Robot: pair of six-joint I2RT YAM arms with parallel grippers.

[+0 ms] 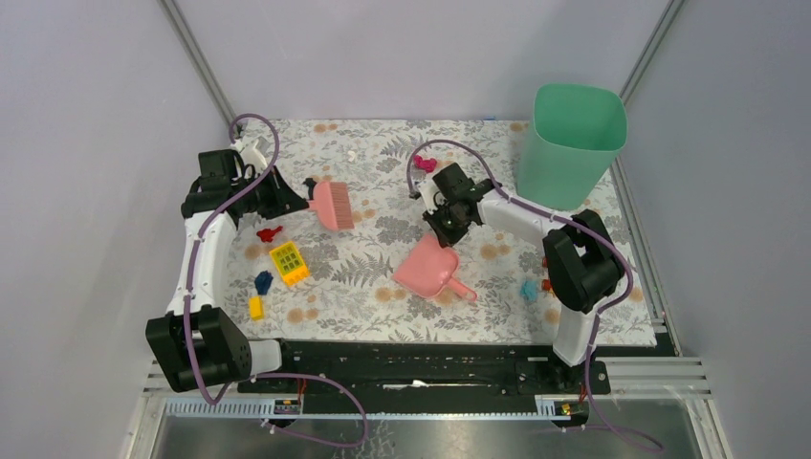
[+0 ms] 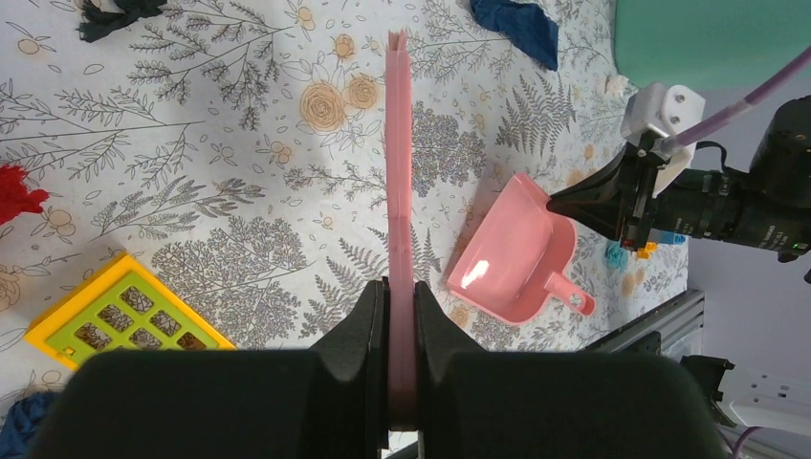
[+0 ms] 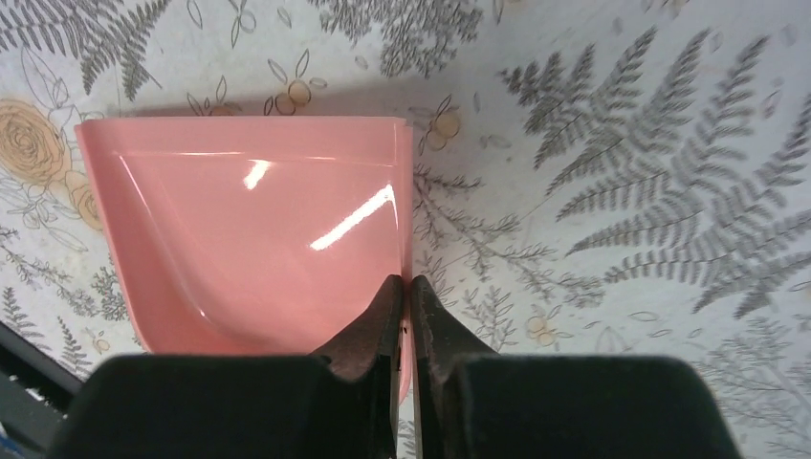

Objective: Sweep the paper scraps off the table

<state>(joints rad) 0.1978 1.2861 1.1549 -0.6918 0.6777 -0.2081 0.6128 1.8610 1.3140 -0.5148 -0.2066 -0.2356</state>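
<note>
- Top external view: the bench point(image 1: 383, 134) carries the paper scraps, spread well apart. The magenta scrap point(image 1: 426, 164) lies at the far middle. The red scrap point(image 1: 270, 232) lies near the left arm point(image 1: 206, 249), and the dark blue scrap point(image 1: 263, 281) sits just beside a yellow brick point(image 1: 289, 263). The cyan scrap point(image 1: 528, 289) lies on the right side, near the right arm point(image 1: 521, 215).
- Same view: the left jaws grasp a pink brush point(image 1: 332, 204) on the left half of the bench, beyond the red scrap. The right jaws meet the far rim of a pink dustpan point(image 1: 430, 268), which lies near the middle with its handle pointing to the near right. A green bin point(image 1: 572, 143) stands at the far right corner, and a small yellow block point(image 1: 255, 307) lies near the front left.
- Left wrist view: the left jaws are clenched on the pink brush point(image 2: 400, 191), seen edge-on and running straight up the frame. The red scrap point(image 2: 14, 191) is at the left edge and the yellow brick point(image 2: 124, 311) at the lower left. A dark blue wad point(image 2: 516, 24) lies at the top edge. The pink dustpan point(image 2: 516, 253) lies to the right, with the right arm above its far rim.
- Right wrist view: the right jaws are pinched tight on the right side wall of the pink dustpan point(image 3: 258, 239). The pan rests flat on the bench point(image 3: 622, 191), with its open mouth toward the top of the frame.
</note>
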